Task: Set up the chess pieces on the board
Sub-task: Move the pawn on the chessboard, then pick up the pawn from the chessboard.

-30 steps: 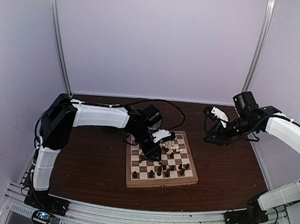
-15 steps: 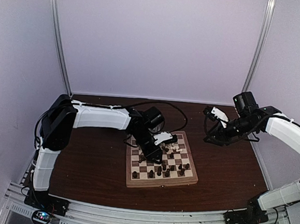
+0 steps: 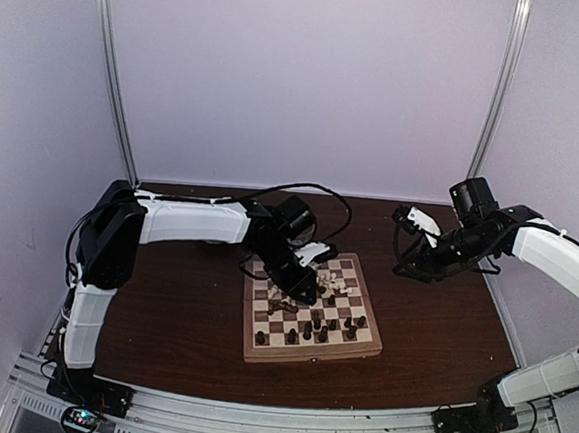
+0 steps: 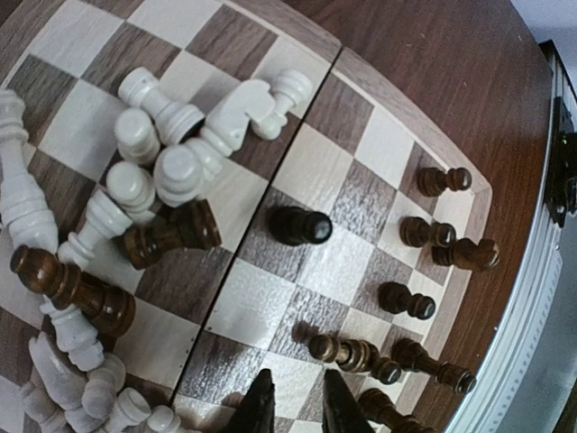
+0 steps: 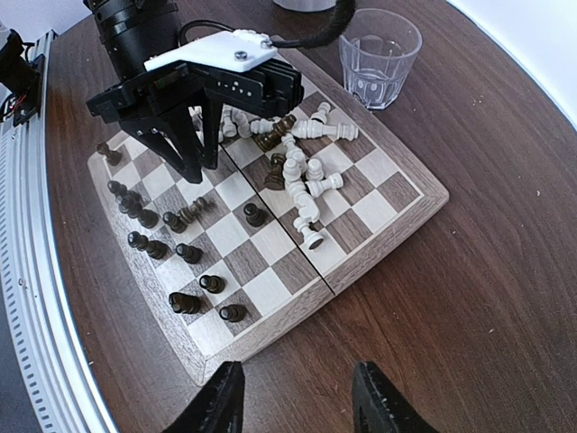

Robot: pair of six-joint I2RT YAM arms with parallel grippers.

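Observation:
The board (image 3: 309, 356) lies mid-table, its pale rim (image 4: 383, 79) also in the left wrist view. Cream chess pieces (image 4: 171, 162) lie in a heap on its far half, with two fallen dark ones (image 4: 171, 236) among them. Dark pieces (image 4: 424, 233) stand along the near rows, and one lies tipped (image 4: 356, 354) close to my left gripper (image 4: 297, 410). That gripper hovers over the board with a narrow gap and nothing between its fingers. My right gripper (image 5: 297, 401) hangs open over bare table to the right of the board (image 5: 270, 334).
An empty drinking glass (image 5: 379, 54) stands on the table just beyond the board's far corner. The left arm (image 3: 189, 224) reaches across from the left with a black cable looped behind it. An aluminium rail (image 5: 27, 271) runs along the near table edge.
My left gripper has shifted slightly over the board's middle and its jaws have narrowed. The right arm has not moved.

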